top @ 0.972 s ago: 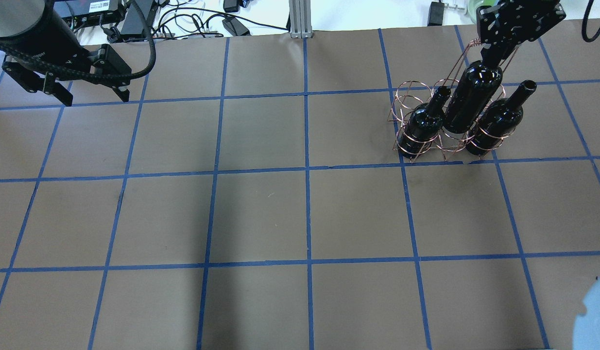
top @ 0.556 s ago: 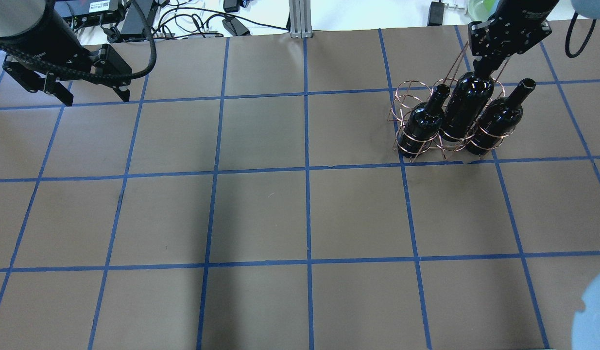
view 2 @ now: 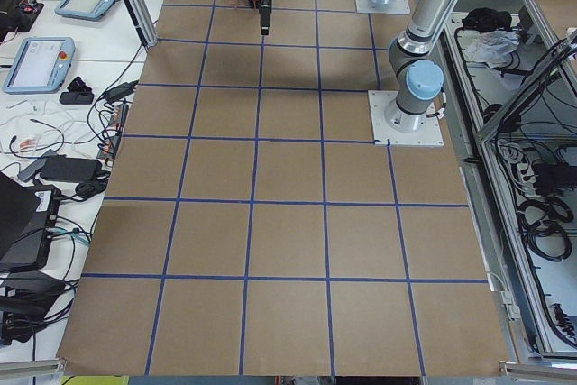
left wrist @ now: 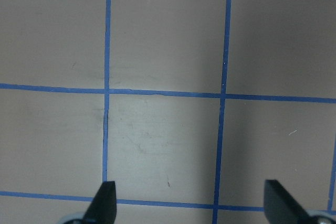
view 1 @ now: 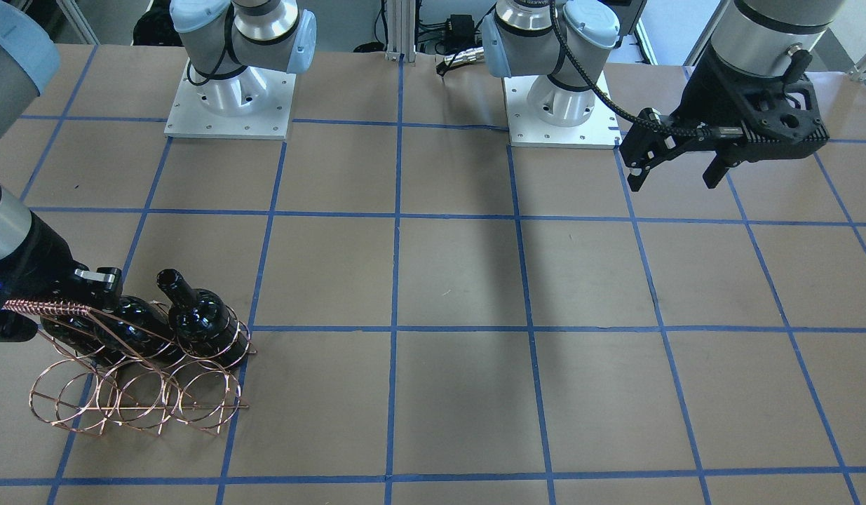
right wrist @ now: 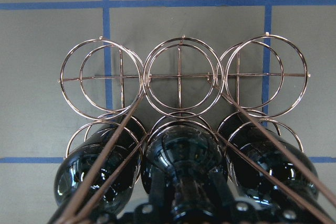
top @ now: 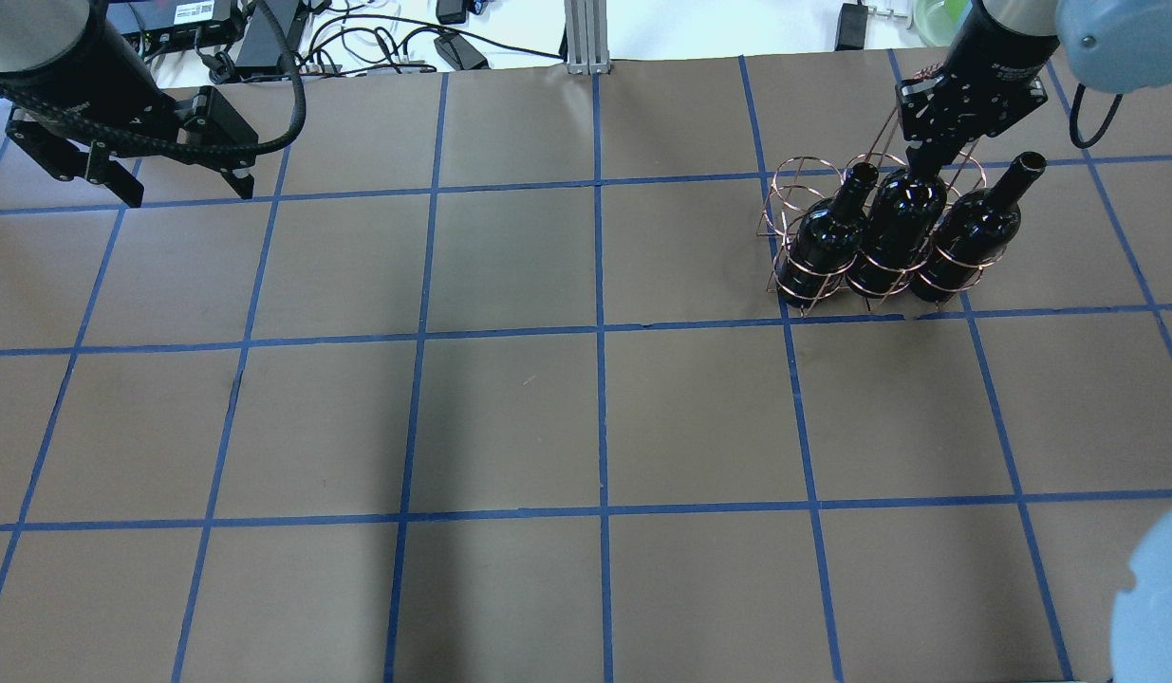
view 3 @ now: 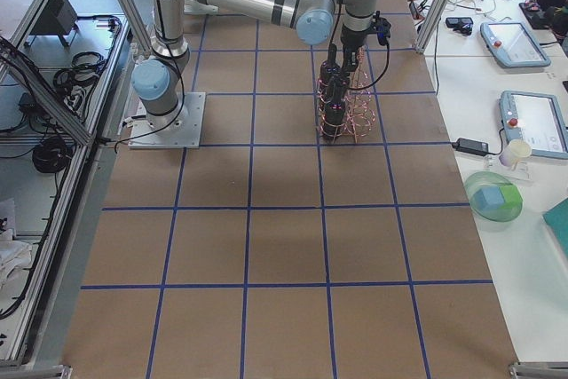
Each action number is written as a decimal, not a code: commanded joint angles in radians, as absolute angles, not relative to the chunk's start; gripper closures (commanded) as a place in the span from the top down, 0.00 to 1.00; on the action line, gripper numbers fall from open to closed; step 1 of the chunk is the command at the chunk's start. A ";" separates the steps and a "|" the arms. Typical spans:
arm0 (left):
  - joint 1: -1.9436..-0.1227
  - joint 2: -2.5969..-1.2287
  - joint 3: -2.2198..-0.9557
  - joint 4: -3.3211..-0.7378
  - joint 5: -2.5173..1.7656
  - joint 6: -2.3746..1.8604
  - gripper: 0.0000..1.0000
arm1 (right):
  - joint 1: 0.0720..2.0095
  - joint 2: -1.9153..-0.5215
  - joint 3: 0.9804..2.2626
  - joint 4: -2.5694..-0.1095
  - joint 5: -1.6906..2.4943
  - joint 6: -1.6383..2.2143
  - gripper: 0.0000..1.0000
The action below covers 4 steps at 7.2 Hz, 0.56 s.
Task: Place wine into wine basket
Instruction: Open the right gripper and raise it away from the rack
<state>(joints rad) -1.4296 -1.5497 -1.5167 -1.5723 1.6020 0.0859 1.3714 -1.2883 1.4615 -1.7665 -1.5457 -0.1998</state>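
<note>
At the overhead view's upper left, the left fingers [top: 241, 180] hang spread wide, holding nothing, over the bench [top: 510, 417], seemingly parked out of the way. At upper right the wine basket [right wrist: 179, 76] holds one bottle [top: 823, 247] in its left front hoop, the wine [top: 894, 232] upright in the middle hoop, and another bottle [top: 970, 237] on the right. The right fingers [top: 927, 152] are closed on the wine's neck from above, probably steadying it as it seats

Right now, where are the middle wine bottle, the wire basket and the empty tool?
middle wine bottle [top: 901, 218], overhead view, on its glossy upper body.
wine basket [right wrist: 179, 76], right wrist view, crossbar of the empty middle hoop.
left tool [view 1: 672, 184], front-facing view, midway between its fingertips.
</note>
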 commanded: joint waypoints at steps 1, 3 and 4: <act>-1.430 -1.549 -1.517 -1.572 1.601 0.086 1.00 | 1.371 -1.289 1.463 -1.767 -1.546 -0.215 0.72; -1.431 -1.549 -1.517 -1.572 1.601 0.087 1.00 | 1.371 -1.295 1.463 -1.769 -1.546 -0.244 1.00; -1.430 -1.549 -1.517 -1.572 1.603 0.087 1.00 | 1.371 -1.299 1.463 -1.767 -1.543 -0.241 1.00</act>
